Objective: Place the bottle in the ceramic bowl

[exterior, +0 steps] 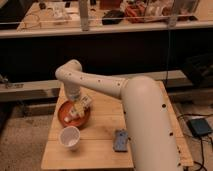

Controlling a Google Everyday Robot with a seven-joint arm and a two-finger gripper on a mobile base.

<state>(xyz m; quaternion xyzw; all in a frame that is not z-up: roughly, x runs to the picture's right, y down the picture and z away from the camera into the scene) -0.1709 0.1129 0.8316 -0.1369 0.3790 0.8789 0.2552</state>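
Camera view, looking down across a small wooden surface (100,150). The white arm (105,86) comes in from the near right of the picture, bends at an elbow above the far left edge, then drops to the pincer (80,106). The pincer sits low over the ceramic bowl (61,116), within its rim line and toward its right half. The bowl is orange-red and shallow, at picture-left on the surface. The bottle (74,113), pale cream-yellow, shows at the pincer's tip, inside the bowl's outline. As far as can be made out, it is tilted rather than upright. Pale bottle and pale pincer run together, so I cannot tell whether the pincer is grasping the bottle or has let it go. I also cannot tell whether the bottle touches the bowl's floor or hangs just above it. A white cup (70,137) stands upright just in front of the bowl, very near it. A dark grey flat object (120,140) lies toward the front middle, well apart from the bowl. Progress, as judged: the carry looks done, with the bottle over the right target and not over the cup. Left to do, if not already done: release, see the bottle rest in the bowl, then lift the pincer straight up, keeping off the rim and the cup. Task looks near its end, not confirmed finished.
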